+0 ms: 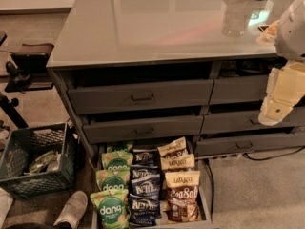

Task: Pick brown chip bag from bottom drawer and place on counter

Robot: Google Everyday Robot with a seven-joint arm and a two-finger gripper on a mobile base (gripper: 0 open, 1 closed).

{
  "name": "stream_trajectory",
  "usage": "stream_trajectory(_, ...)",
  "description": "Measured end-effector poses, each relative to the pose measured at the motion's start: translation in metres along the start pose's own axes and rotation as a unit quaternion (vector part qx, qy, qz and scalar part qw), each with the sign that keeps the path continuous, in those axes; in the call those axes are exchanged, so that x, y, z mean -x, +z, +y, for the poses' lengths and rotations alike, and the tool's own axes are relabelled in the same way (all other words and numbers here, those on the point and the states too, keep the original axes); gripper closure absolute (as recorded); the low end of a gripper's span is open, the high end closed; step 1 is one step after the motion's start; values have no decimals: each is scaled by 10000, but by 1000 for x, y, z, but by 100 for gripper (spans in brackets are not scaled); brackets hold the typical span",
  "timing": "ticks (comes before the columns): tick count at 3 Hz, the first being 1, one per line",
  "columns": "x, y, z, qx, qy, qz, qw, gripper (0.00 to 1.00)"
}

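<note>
The gripper (271, 112) hangs at the frame's right edge, well apart from the brown chip bag (182, 197); whether it is open or closed cannot be told. The bag stands against the right wall of the pulled-out bottom drawer (206, 208), below the table (143, 27).

one bottom drawer (206, 205) holds three brown chip bags (182, 194), four blue kettle bags (146, 188) and four green dang bags (111, 206), the rearmost barely showing. one counter (143, 23), five drawer fronts (105, 99), one crate (35, 175), one shoe (71, 209), and one gripper (275, 109) at the right edge, in front of the drawer fronts.
</note>
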State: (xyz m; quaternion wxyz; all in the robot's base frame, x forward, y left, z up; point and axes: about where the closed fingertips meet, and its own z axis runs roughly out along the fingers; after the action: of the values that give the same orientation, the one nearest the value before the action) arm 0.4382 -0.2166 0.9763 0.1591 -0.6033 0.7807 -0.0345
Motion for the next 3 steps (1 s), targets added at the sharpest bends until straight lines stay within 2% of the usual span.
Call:
stream_trajectory(1, 0, 0, 0, 1, 1, -1, 10000, 0)
stream_trajectory(2, -4, 19, 6, 173, 218, -162, 9995, 0)
stream_trajectory(3, -12, 77, 25, 601, 621, -485, 9951, 0)
